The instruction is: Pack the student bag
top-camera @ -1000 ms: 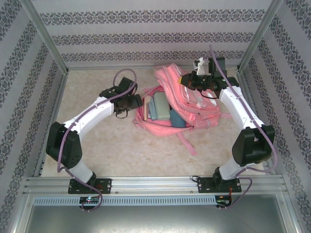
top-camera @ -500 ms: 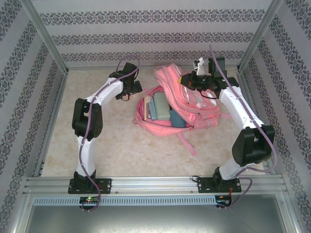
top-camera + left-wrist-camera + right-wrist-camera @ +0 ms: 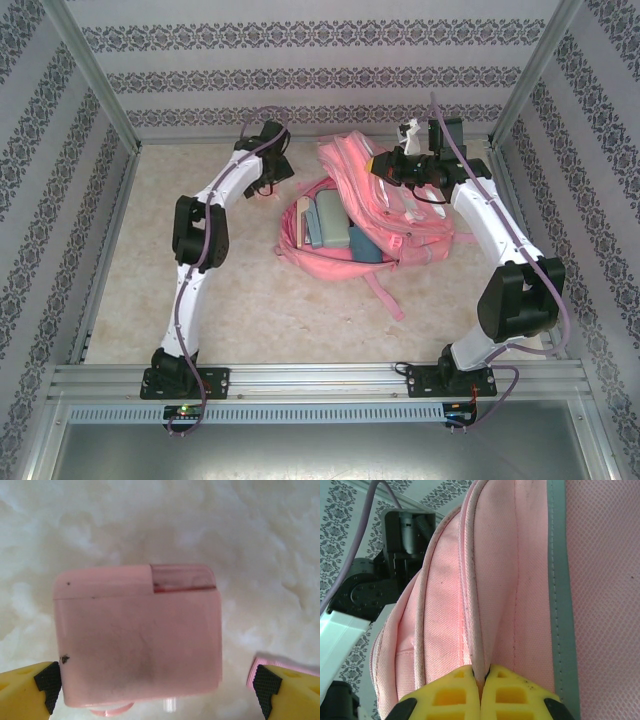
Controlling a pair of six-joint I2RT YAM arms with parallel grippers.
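Centring of the small pink box (image 3: pixel 137 635) between the pads is the point to be secured before closure. In the left wrist view the left gripper (image 3: pixel 157 690) is seen fully spread and empty, hanging above the box, which lies flat on the marbled surface (image 3: pixel 260 540). One black pad (image 3: pixel 49 685) is seen at the box's edge, while the other is set clear of the opposite side. A sideways correction is therefore advised, so that both pads meet the flanks together and the box is not pushed or turned on closure. A pink strip (image 3: pixel 272 662) is seen just beside the clear pad; what it is cannot be told, and it is best kept out of the grip. The box's smooth, rounded sides are judged slippery, so a low, square grip is preferred.

The student bag (image 3: pixel 400 215) is placed at the middle of the surface, to the right of the left gripper, with its main compartment open and books (image 3: pixel 325 222) inside. The right gripper (image 3: pixel 481 680) is closed tight on a seam of the upper flap, by which the mouth is held open. This hold is not to be released until the box is carried over and lowered into the free space beside the books.
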